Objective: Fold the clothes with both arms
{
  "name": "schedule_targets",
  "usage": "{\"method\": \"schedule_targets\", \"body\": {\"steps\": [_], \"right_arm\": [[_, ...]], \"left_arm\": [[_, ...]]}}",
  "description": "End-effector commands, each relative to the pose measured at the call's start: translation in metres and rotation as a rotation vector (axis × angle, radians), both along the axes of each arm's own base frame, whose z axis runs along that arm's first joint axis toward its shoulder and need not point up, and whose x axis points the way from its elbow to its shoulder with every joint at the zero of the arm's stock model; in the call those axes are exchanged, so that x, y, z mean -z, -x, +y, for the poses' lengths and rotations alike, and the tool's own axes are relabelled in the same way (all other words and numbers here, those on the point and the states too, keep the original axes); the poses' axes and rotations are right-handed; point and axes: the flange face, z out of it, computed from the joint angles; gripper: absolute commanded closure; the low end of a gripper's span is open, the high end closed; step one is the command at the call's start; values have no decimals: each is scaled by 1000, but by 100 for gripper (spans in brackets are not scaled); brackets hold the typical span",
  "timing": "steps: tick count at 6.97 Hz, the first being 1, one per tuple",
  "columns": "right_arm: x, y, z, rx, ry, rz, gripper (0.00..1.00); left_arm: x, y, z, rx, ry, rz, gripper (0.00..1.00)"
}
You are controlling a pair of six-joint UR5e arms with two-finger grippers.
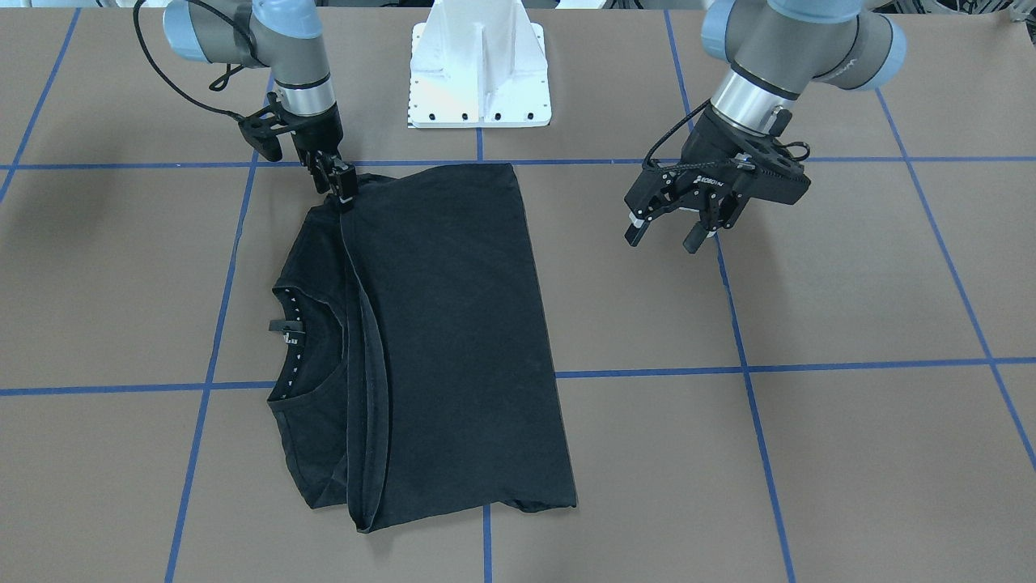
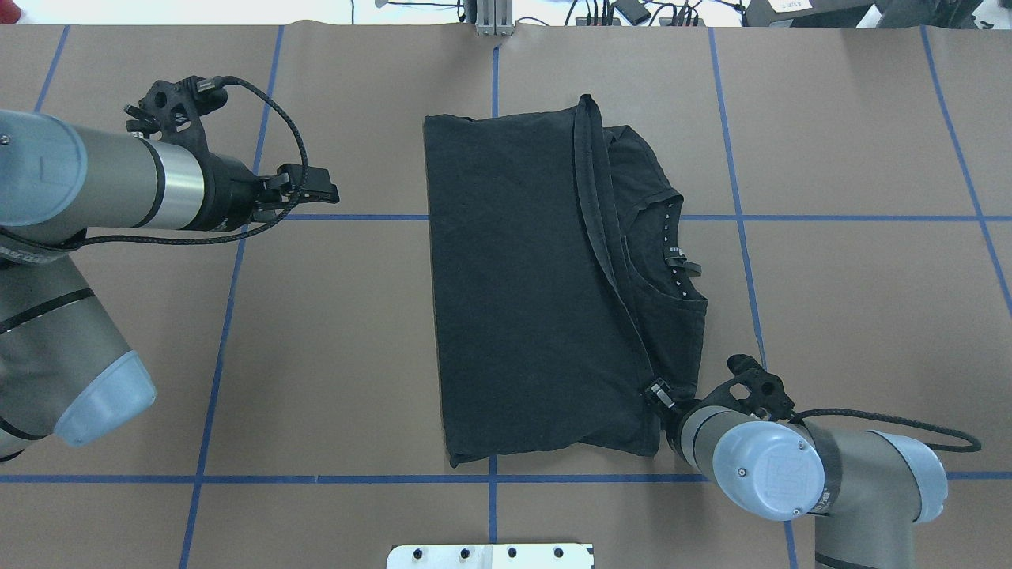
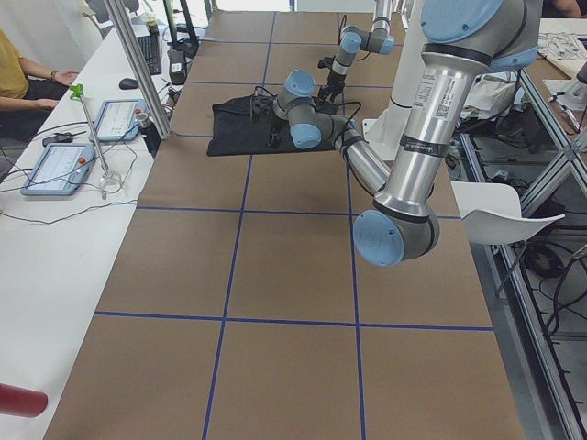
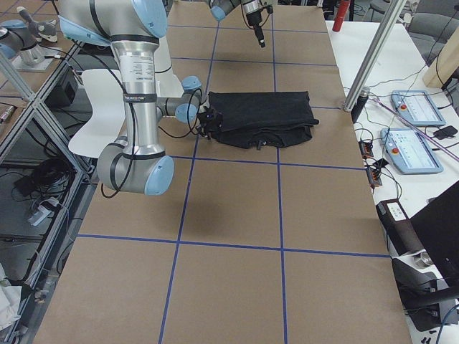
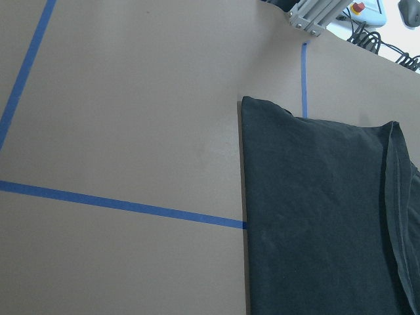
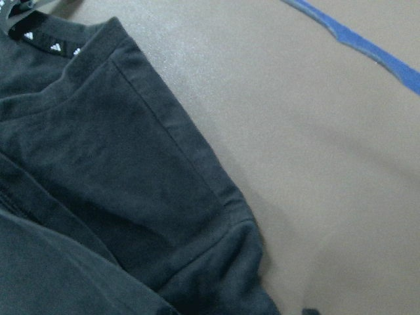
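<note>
The black T-shirt (image 1: 453, 324) lies folded on the brown table, with its dotted collar (image 1: 293, 324) exposed beside the folded-over layer. In the overhead view the T-shirt (image 2: 522, 292) sits mid-table. My right gripper (image 1: 346, 198) is down at the shirt's corner nearest the robot, its fingers still open but closing on the hem of the folded layer; in the overhead view the right gripper (image 2: 658, 393) touches that same edge. My left gripper (image 1: 665, 237) hovers open above bare table, well apart from the shirt, with nothing between its fingers. The chest graphic is hidden.
The white mounting base (image 1: 479, 73) stands at the robot's edge of the table. Blue tape lines (image 2: 356, 217) grid the brown surface. A side bench with control tablets (image 3: 55, 165) and a seated person (image 3: 14, 73) runs along the far edge, with a metal post (image 4: 373, 54).
</note>
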Motion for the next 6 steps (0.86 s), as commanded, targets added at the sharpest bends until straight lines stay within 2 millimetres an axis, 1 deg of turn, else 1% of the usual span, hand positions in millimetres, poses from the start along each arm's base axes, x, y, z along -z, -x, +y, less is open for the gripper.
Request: {"method": "schedule_targets", "body": {"steps": [1, 4, 6], "right_arm": [[-1, 0, 0, 1, 1, 2, 100], [4, -2, 0, 3, 1, -10, 100], [4, -2, 0, 6, 0, -13, 100]], "left_arm": [[0, 0, 0, 0, 0, 0, 1], [0, 0, 0, 0, 0, 0, 1], [-3, 0, 0, 0, 4, -4, 1]]}}
